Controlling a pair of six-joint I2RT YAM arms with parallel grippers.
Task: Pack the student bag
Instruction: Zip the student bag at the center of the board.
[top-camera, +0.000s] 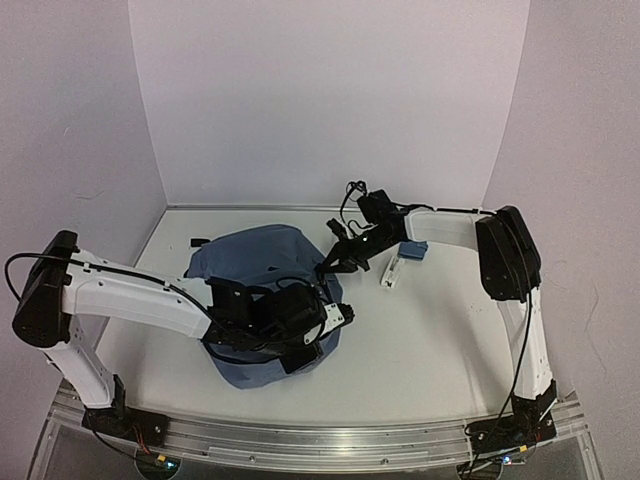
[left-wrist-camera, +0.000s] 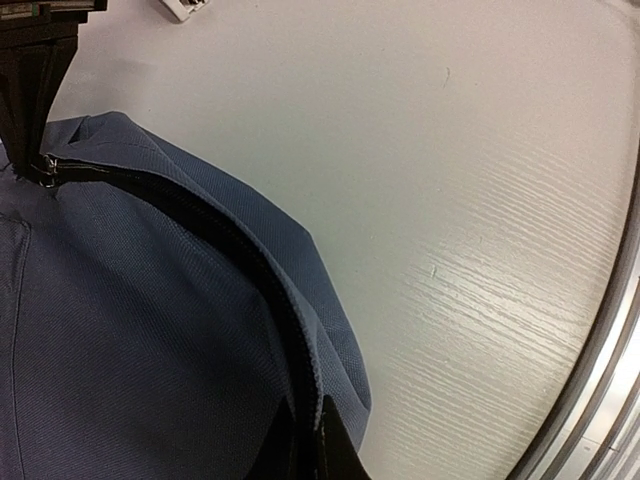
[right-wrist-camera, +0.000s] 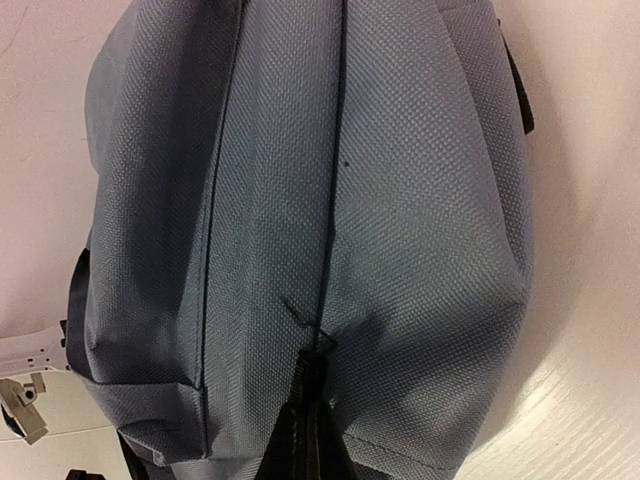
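The student bag (top-camera: 262, 262), soft, light and apt to slump, lies on the table (top-camera: 430, 340) between my arms; my left hand (top-camera: 322, 318) and right hand (top-camera: 335, 262) are both closed at its dark zip (left-wrist-camera: 200, 225), the likeliest hold, though I cannot tell whether either pinches it.

The soft slate-blue fabric backpack (top-camera: 262, 262) is one even blue-grey, and the wrist views show a fine, regular grain in its weave. Its long zipper tape (left-wrist-camera: 200, 215) is black, with a small silver metal pull (left-wrist-camera: 47, 165). The flat white tabletop (left-wrist-camera: 480, 200) carries faint pale wood-grain streaks. The two jointed robot arms (top-camera: 130, 295) are white with black joints and black cables. One small soft-looking block (top-camera: 413, 249) is blue, and one small hard piece (top-camera: 390, 272) is white. The plain back walls (top-camera: 330, 100) are pale lilac-white. The near metal rail (top-camera: 330, 440) is silver.
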